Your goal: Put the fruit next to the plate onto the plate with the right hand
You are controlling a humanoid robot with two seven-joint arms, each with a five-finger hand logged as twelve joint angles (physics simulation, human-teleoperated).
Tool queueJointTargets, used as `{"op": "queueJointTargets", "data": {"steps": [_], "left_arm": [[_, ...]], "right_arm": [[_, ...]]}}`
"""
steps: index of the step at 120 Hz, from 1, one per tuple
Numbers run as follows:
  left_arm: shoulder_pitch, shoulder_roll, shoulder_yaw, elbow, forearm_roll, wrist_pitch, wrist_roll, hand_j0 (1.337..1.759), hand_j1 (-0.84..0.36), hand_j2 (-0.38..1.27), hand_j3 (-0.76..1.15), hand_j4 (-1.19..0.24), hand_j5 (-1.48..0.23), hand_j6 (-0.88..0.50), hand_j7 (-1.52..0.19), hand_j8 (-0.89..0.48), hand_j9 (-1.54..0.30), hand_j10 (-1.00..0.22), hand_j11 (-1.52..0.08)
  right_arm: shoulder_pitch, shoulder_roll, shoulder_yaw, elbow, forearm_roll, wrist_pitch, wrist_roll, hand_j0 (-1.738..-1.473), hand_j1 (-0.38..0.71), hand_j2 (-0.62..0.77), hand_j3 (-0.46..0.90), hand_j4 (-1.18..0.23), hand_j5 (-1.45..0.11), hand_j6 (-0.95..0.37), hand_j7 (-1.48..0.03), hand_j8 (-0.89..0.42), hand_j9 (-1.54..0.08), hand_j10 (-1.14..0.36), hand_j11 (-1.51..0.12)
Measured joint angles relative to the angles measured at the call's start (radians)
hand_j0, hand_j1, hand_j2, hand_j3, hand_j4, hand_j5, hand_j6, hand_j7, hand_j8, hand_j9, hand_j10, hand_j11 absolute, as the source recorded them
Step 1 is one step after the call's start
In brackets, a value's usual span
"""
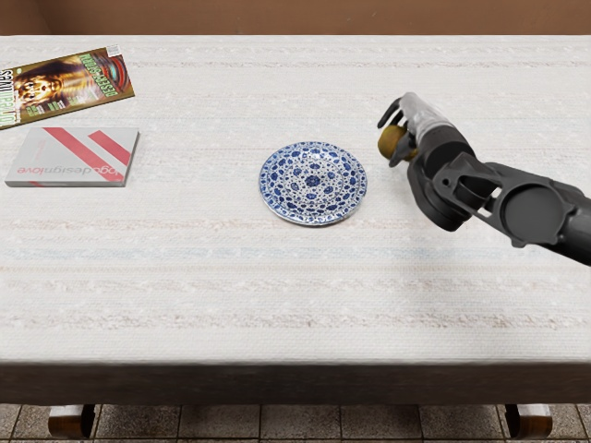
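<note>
A blue-and-white patterned plate [313,182] lies near the middle of the table. To its right, my right hand [397,129] has its fingers curled around a small brownish fruit [391,139], a short way right of the plate's rim. The dark right forearm [489,194] comes in from the right edge. Part of the fruit is hidden by the fingers. I cannot tell whether the fruit is lifted off the table or resting on it.
A magazine [65,85] lies at the far left back corner. A grey book with red stripes [76,156] lies in front of it. The table's front edge [295,369] runs across the bottom.
</note>
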Motion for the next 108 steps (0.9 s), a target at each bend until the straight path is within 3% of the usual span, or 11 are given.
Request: {"op": "queueJointTargets", "data": {"steps": [41, 65, 108], "left_arm": [[0.0, 0.0, 0.0, 0.0, 0.0, 0.0, 0.0, 1.658, 0.35, 0.0, 0.0, 0.0, 0.0, 0.0, 0.0, 0.0, 0.0, 0.0, 0.0], [0.0, 0.0, 0.0, 0.0, 0.0, 0.0, 0.0, 1.658, 0.35, 0.0, 0.0, 0.0, 0.0, 0.0, 0.0, 0.0, 0.0, 0.0, 0.0], [0.0, 0.0, 0.0, 0.0, 0.0, 0.0, 0.0, 1.658, 0.35, 0.0, 0.0, 0.0, 0.0, 0.0, 0.0, 0.0, 0.0, 0.0, 0.0]], "right_arm": [[0.026, 0.065, 0.023, 0.001, -0.002, 0.03, -0.001, -1.658, 0.29, 0.44, 0.0, -0.66, -0.89, -0.49, -0.87, -0.44, -0.87, -0.64, -0.87], [0.018, 0.109, 0.02, 0.001, -0.002, 0.03, 0.0, -1.657, 0.26, 0.36, 0.0, -0.66, -0.9, -0.48, -0.88, -0.43, -0.88, -0.63, -0.88], [0.012, 0.195, 0.011, 0.0, -0.001, 0.032, 0.0, -1.657, 0.25, 0.33, 0.0, -0.65, -0.9, -0.49, -0.87, -0.43, -0.88, -0.63, -0.88]]}}
